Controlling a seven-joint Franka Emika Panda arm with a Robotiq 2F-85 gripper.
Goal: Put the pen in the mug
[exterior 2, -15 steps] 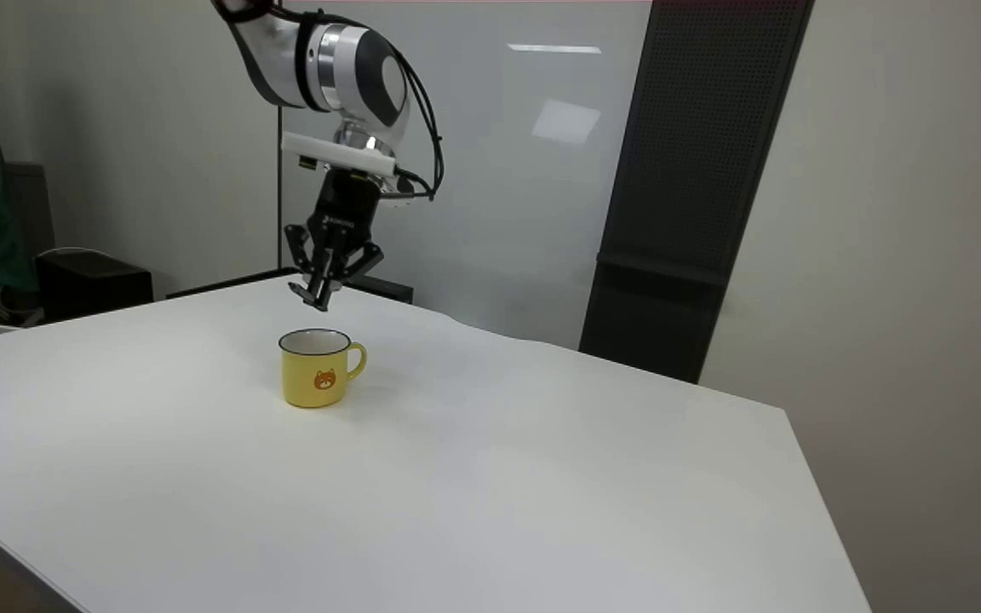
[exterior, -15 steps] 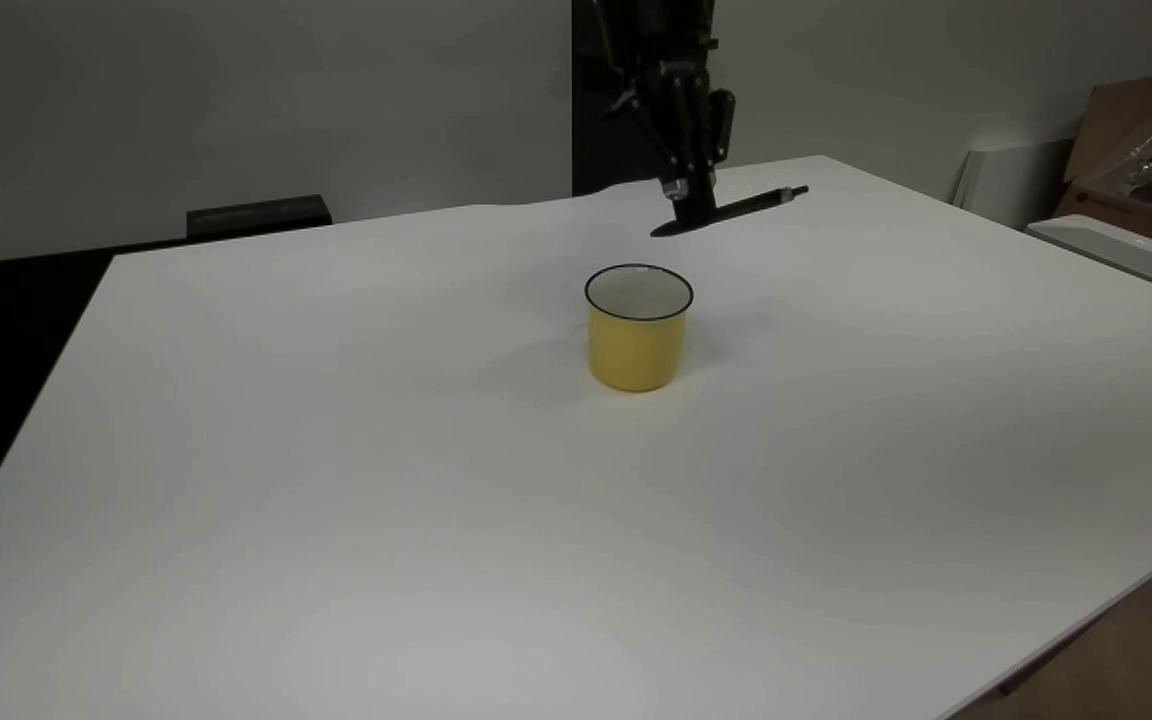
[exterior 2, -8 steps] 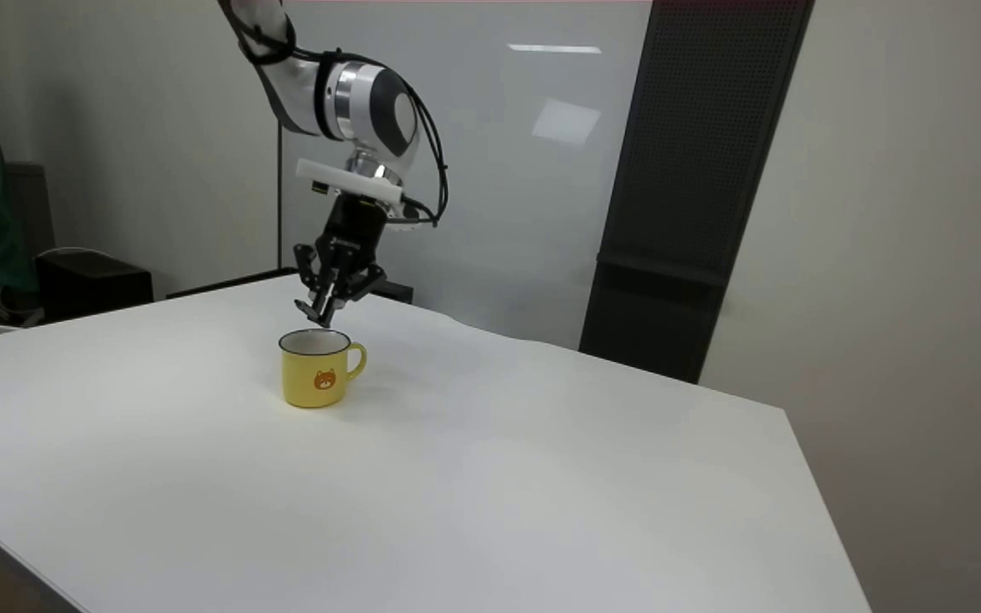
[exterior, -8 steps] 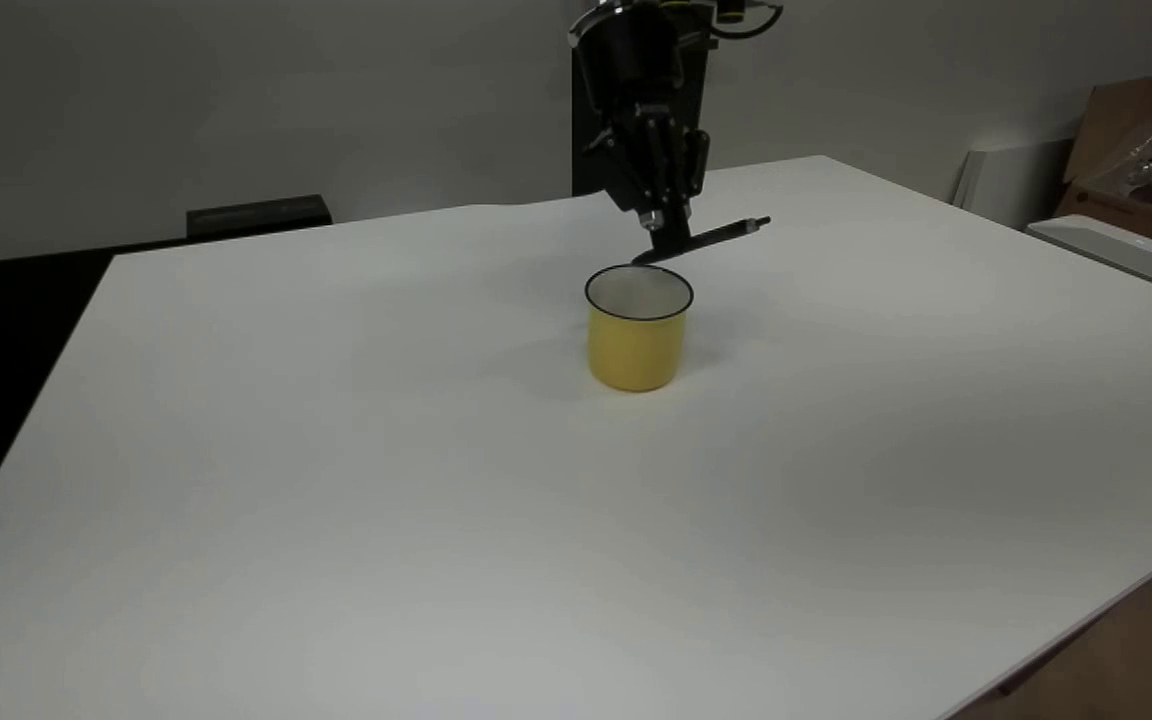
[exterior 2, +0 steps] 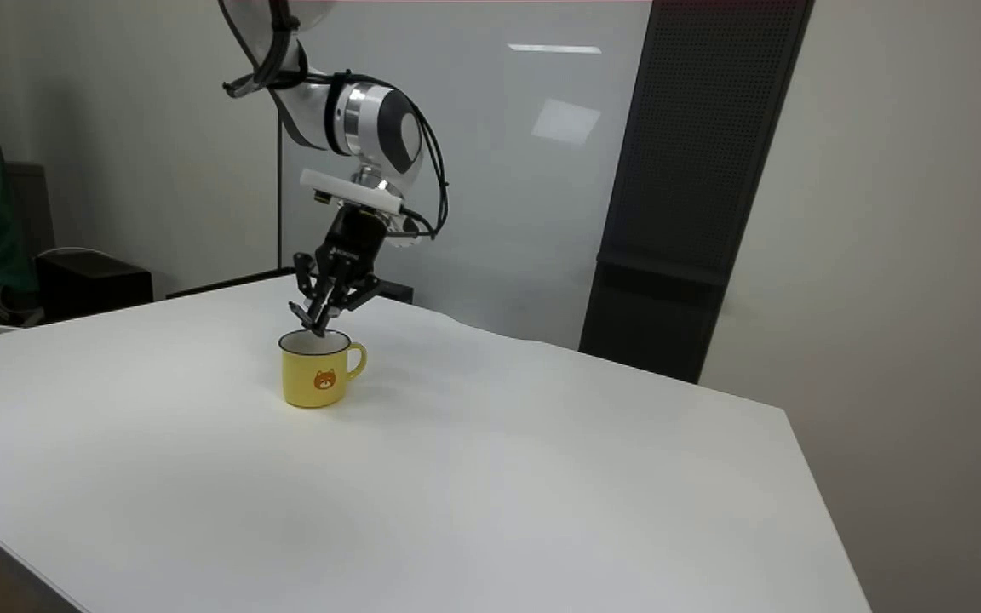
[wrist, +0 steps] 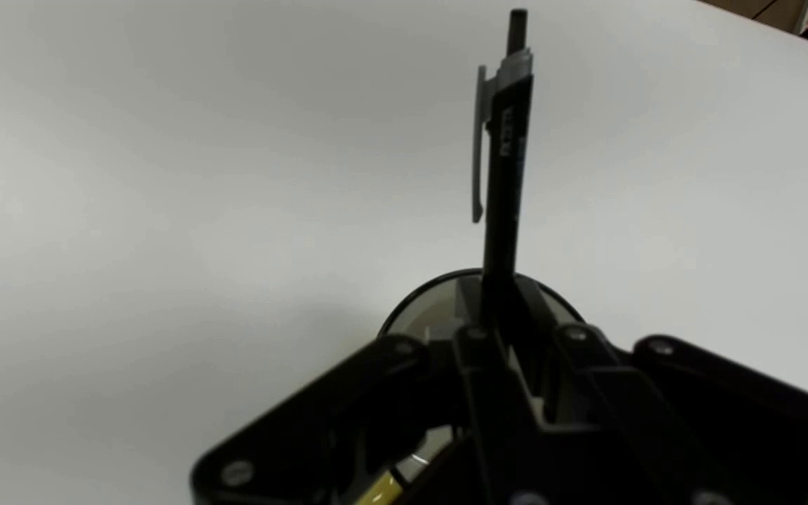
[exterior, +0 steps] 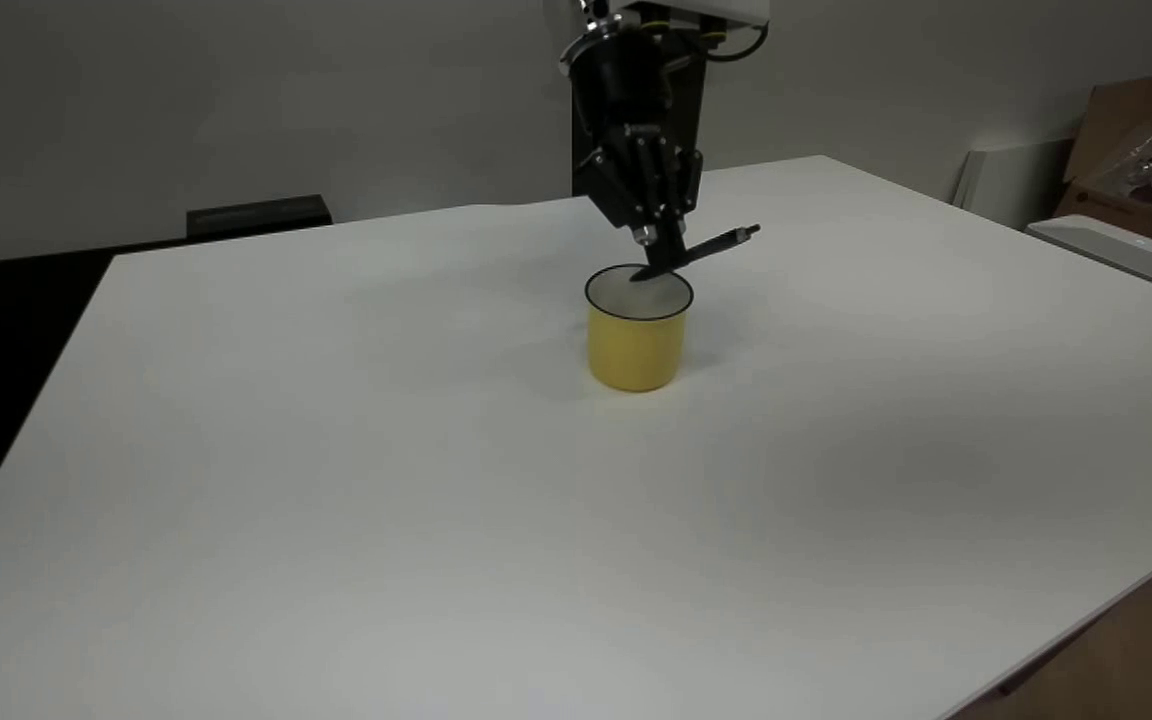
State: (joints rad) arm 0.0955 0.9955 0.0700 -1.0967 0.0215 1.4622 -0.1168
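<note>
The yellow mug (exterior: 636, 350) stands upright on the white table, with its dark rim and pale inside showing. In an exterior view its handle and bear print (exterior 2: 324, 379) show. My gripper (exterior: 666, 255) is shut on the black pen (exterior: 721, 243), nearer its pointed end. The pen slants, its pointed end low over the mug's mouth and its clip end raised beyond the rim. In the wrist view the pen (wrist: 506, 175) sticks out from the fingertips (wrist: 499, 301), with part of the mug's rim (wrist: 404, 305) behind them. The pen's lower end is hidden there.
The white table (exterior: 386, 500) holds only the mug. A dark box (exterior: 258, 217) is beyond the table's far edge. A cardboard box (exterior: 1151, 150) and a white tray-like thing (exterior: 1126, 250) stand past the right edge. A dark panel (exterior 2: 695, 187) stands behind the table.
My gripper, shut on the pen throughout, has come down toward the mug. The pen's pointed end is now over the mug's mouth and the pen slants more steeply. The mug has not moved.
</note>
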